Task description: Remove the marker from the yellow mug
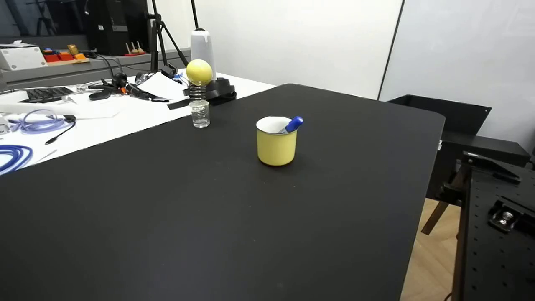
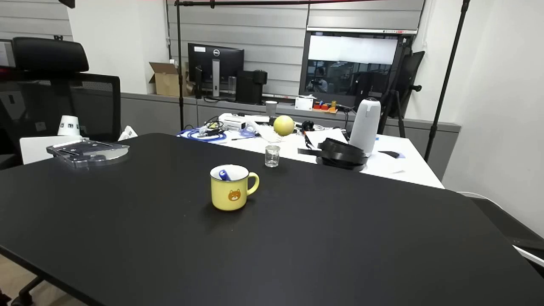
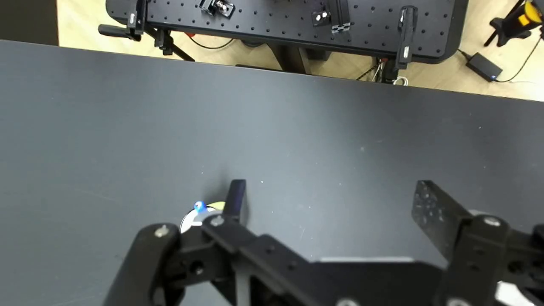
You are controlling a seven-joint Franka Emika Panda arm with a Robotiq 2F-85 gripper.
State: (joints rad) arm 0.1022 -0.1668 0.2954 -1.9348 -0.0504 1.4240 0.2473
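Note:
The yellow mug (image 1: 276, 149) stands upright on the black table; it also shows in an exterior view (image 2: 225, 196) with its handle and a bear face. The blue marker (image 1: 294, 124) leans inside it, its blue end at the rim; that end also shows in an exterior view (image 2: 224, 174). My gripper (image 3: 331, 187) is open and empty, seen only in the wrist view. There the marker's blue end (image 3: 199, 206) and part of the mug (image 3: 218, 205) show beside and behind the left finger, outside the jaws. The finger hides the rest of the mug.
A clear glass bottle (image 1: 200, 113) with a yellow ball (image 1: 199, 72) behind it stands near the far table edge. A white desk (image 1: 138, 113) with cables adjoins the black table (image 1: 200, 217). A transparent plate-like object (image 2: 89, 152) lies at the table's far left.

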